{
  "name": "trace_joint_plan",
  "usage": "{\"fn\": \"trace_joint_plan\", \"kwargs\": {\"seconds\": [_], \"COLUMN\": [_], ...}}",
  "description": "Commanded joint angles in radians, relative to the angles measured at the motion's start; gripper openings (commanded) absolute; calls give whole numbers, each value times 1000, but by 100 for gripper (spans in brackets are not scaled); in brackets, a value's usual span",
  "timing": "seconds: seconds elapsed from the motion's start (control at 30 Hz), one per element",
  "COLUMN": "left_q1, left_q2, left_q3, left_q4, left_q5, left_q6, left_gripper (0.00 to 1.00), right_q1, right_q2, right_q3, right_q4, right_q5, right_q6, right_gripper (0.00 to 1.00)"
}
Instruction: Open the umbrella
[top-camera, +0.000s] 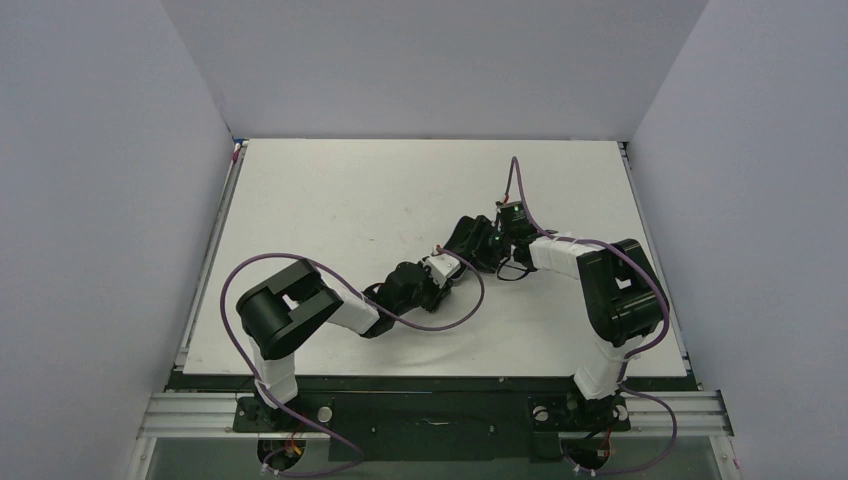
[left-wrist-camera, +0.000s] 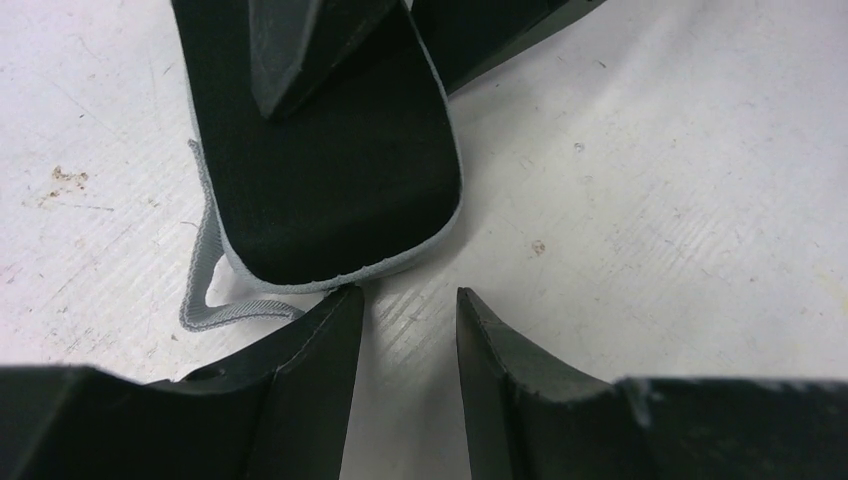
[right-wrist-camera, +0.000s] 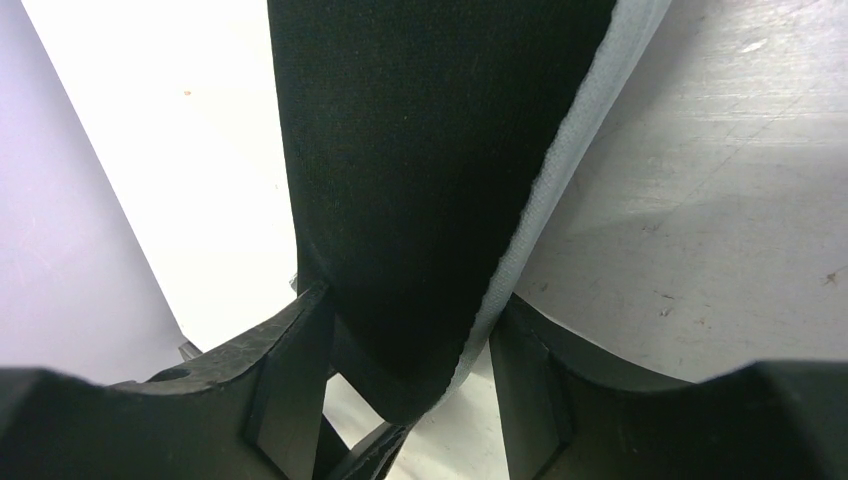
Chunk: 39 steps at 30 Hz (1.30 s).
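Note:
In the left wrist view the umbrella (left-wrist-camera: 340, 190) is a flat black fabric piece with a pale rim, lying on the white table. A grey loop strap (left-wrist-camera: 200, 295) trails off its left side. My left gripper (left-wrist-camera: 408, 292) is open just below it, with only bare table between the fingers; the left fingertip (left-wrist-camera: 345, 300) sits against the pale rim. My right gripper (right-wrist-camera: 410, 300) is shut on the umbrella (right-wrist-camera: 420, 150), which fills the gap between its jaws. From above, the two grippers (top-camera: 440, 275) (top-camera: 478, 245) meet mid-table and the umbrella is mostly hidden under them.
The white table (top-camera: 330, 200) is boxed in by pale walls on the left, back and right. Purple cables (top-camera: 450, 310) loop off both arms over the table. A metal rail (top-camera: 440, 410) runs along the near edge by the arm bases.

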Motion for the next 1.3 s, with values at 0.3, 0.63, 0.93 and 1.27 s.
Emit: {"fn": "trace_joint_plan", "kwargs": {"seconds": [0.3,0.63,0.93,1.27], "left_q1": [38,-12,-40,71], "left_q2": [74,46,62,-25], "left_q3": [55,22,48,-47], "left_q4": [39,93,55,13], "left_q5": [-20,79,131,112], "left_q6": [58,129,19,4], "left_gripper": [15,0,0,15], "right_q1": [-5,-2,20,-7], "right_q2": [13,25,28,-1], "right_q3": [-35,-34,-48,-78], "right_q4": [-73,-39,64,80], "right_q5": [113,142,151,136], "right_q6": [-17,24,141,102], "right_gripper": [0,0,0,0]}}
